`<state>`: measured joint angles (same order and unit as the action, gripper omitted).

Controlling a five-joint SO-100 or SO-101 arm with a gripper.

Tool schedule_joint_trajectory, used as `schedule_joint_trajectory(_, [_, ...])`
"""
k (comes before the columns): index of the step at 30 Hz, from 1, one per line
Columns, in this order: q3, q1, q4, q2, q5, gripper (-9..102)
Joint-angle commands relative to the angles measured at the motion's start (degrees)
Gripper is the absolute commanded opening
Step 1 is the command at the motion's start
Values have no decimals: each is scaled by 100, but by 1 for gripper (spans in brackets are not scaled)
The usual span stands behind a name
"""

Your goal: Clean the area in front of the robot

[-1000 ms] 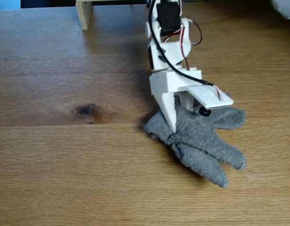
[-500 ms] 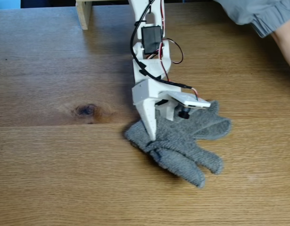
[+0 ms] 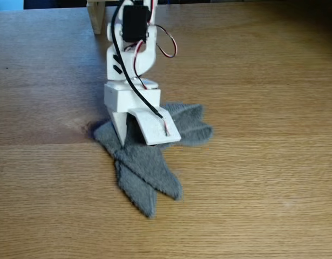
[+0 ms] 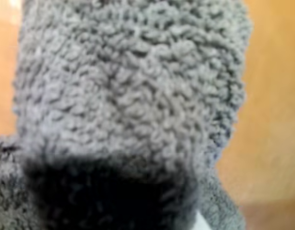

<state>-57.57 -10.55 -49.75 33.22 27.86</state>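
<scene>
Fixed view, arm: the white robot (image 3: pixel 129 70) reaches down from the top edge, black servo block uppermost, red and black wires looping to its right. It now stands left of where it was half a second ago and a second ago.
Fixed view, end effector (image 3: pixel 124 143): the pointed finger presses down onto the cloth near the cloth's left edge; a flat white plate juts out to its lower right over the cloth. How far it is open I cannot tell; it pins the cloth rather than visibly pinching it.
Fixed view, cloth (image 3: pixel 147 172): grey terry, crumpled into flaps that fan out to the right and toward the bottom. It has travelled left with the arm.
Fixed view, knot: the dark knot seen in both earlier frames is now covered by the cloth's left edge.
Fixed view, tabletop (image 3: pixel 263 178): light-brown oak with long plank seams; the cloth lies left of centre on it.
Fixed view, post (image 3: pixel 95 16): pale wood, at the top left, unmoved.
Fixed view, sleeve: the grey sleeve at the top right half a second ago is gone.
Wrist view, cloth (image 4: pixel 133 96): grey loops very close, blurred, with a dark shadow at the bottom.
Wrist view, tabletop (image 4: pixel 274 120): orange-brown strips at the right and left edges.
</scene>
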Motion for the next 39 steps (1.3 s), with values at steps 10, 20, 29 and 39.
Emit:
schedule_joint_trajectory(10, [26,1652,-1204,3059,-1714,0])
schedule_joint_trajectory(20, [26,1222,4043,-431,-782,0])
schedule_joint_trajectory(29, [114,1099,5440,-1846,193,0])
schedule_joint_trajectory(39, [114,343,4878,-1696,914,0])
